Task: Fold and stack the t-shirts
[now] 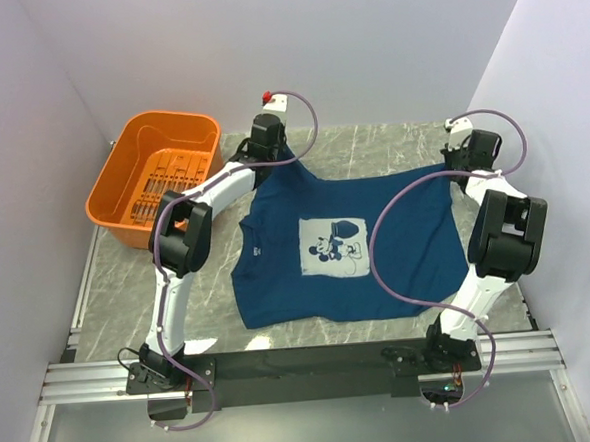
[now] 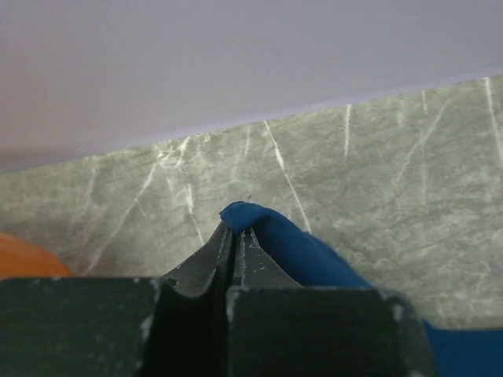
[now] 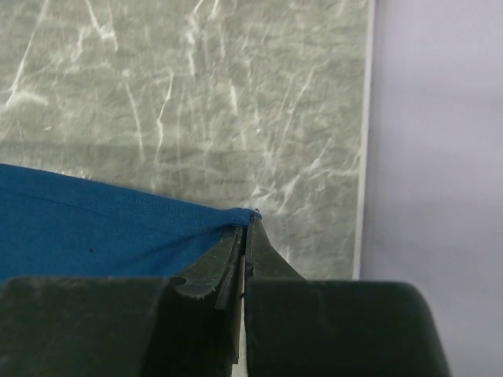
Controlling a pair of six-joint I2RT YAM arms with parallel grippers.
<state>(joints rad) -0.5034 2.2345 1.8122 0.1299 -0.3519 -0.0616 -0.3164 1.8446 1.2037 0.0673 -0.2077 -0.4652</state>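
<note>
One dark navy-blue cotton t-shirt point(image 1: 346, 243), spread on grey marbled table point(image 1: 391, 145): light, limp, stretches under pull. Left fingers point(image 2: 206, 265), right fingers point(image 3: 211, 267) each pinched tight on a far-edge corner; sound holds.

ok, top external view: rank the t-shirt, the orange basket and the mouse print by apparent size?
1. t-shirt, clearly the largest, spread across the table.
2. orange basket, well under the shirt's spread.
3. mouse print, smallest.
No close calls.

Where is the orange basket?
In the top view, the orange basket sits at the far left corner of the table, just left of the left gripper holding the blue t-shirt.
</note>
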